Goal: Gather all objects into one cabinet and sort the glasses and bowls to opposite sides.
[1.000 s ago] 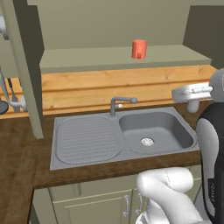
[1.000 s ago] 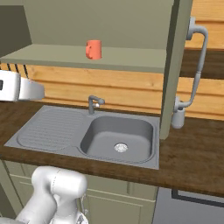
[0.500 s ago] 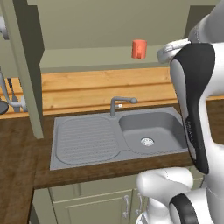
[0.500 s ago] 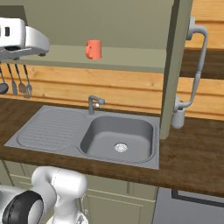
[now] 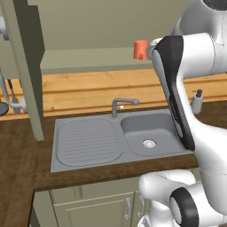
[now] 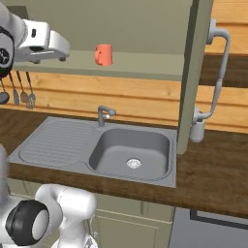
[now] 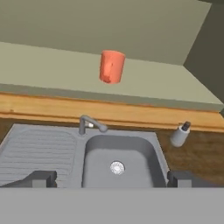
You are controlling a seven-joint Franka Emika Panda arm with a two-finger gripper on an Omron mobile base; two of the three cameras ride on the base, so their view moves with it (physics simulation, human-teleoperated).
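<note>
Gripper (image 7: 109, 178): jaws spread wide, holding nothing, raised over the grey steel sink (image 7: 118, 166)
Cup: small salmon-orange cup (image 7: 111, 66) upright on pale green cabinet shelf (image 7: 52, 70)
Writing: none legible

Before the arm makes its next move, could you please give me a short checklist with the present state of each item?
1. Cabinet door swung open, shelf reachable: ok.
2. Cup upright on the pale green shelf: ok.
3. Gripper open and holding nothing: ok.
4. Gripper facing the cup, apart from it: ok.
5. All objects gathered on the shelf: not ok, one cup stands there.
6. Whereabouts of the bowl and other cups: cannot tell.
</note>
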